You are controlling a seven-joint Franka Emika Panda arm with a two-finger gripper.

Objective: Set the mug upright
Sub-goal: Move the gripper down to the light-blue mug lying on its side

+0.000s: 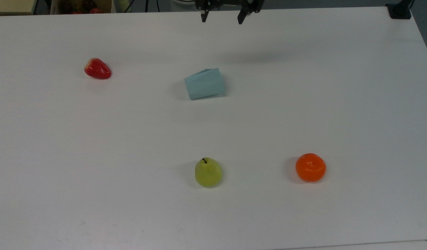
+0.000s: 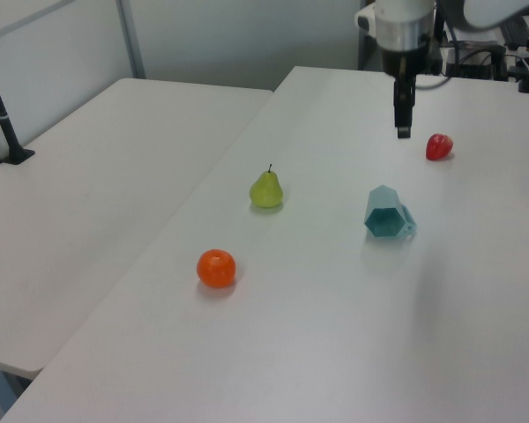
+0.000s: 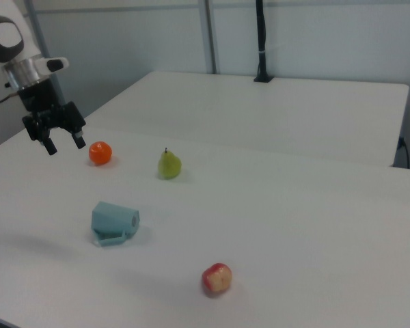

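Note:
The mug [image 1: 204, 83] is a pale blue-teal faceted cup lying on its side near the middle of the white table [image 1: 95, 139]. In the left view its darker hexagonal mouth [image 2: 384, 222] faces the camera. In the right view the mug [image 3: 114, 220] lies with its handle against the table. My gripper [image 1: 221, 19] hangs open in the air above the far edge of the table, well beyond the mug and not touching it. It shows too in the left view [image 2: 403, 132] and the right view [image 3: 65, 147], with nothing between its fingers.
A red strawberry [image 1: 97, 68] lies to the top view's left of the mug. A green pear [image 1: 208, 172] and an orange [image 1: 310, 167] sit nearer the front edge. A black post [image 3: 262, 41] stands on the adjoining table, and a box of fruit [image 1: 81, 6] is behind the far edge.

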